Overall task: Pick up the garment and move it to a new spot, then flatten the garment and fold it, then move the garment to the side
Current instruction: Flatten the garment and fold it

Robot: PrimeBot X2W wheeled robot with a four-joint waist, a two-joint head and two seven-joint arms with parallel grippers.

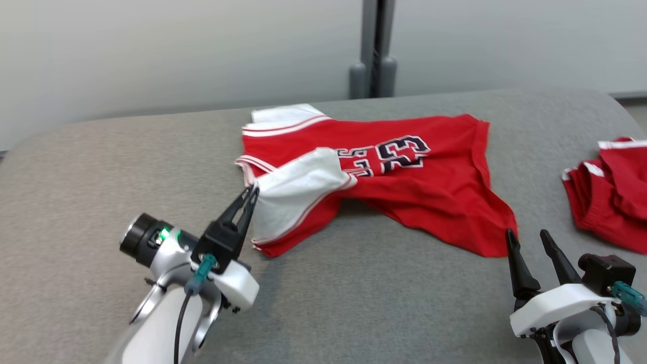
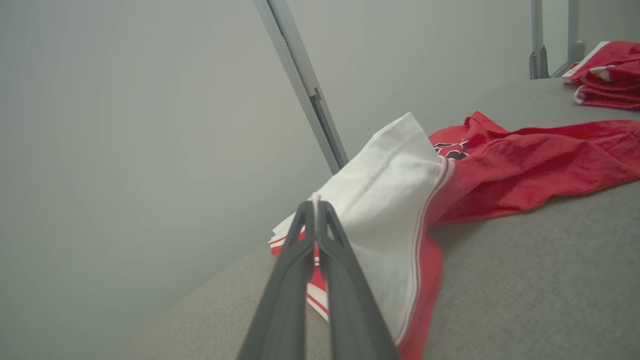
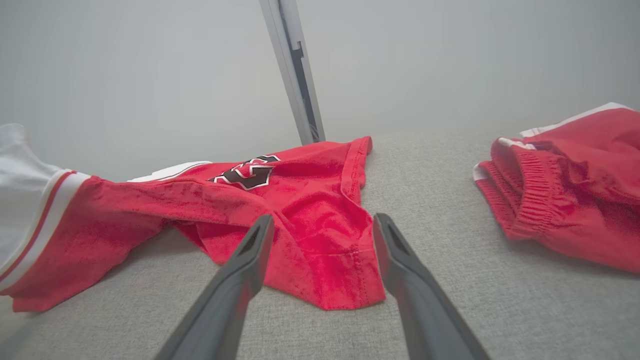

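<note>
Left wrist view has my left gripper (image 2: 315, 205) pinched tight on the edge of the white sleeve (image 2: 385, 200), at the 8 o'clock side of the garment (image 1: 404, 187). My right gripper (image 1: 528, 237) stands wide, holding nothing, just short of the hem corner (image 3: 345, 280) at 5 o'clock. The garment lies rumpled mid-surface (image 1: 354, 303). I judge this to be the flattening step. Next I'd open my left gripper and let go of the sleeve.

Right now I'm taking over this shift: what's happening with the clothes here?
The left gripper is shut on the white sleeve of the red jersey, holding it raised off the grey surface. The right gripper is open at the jersey's near hem corner, gripping nothing. The jersey lies rumpled, not yet folded. Another red garment sits apart on the right.
</note>
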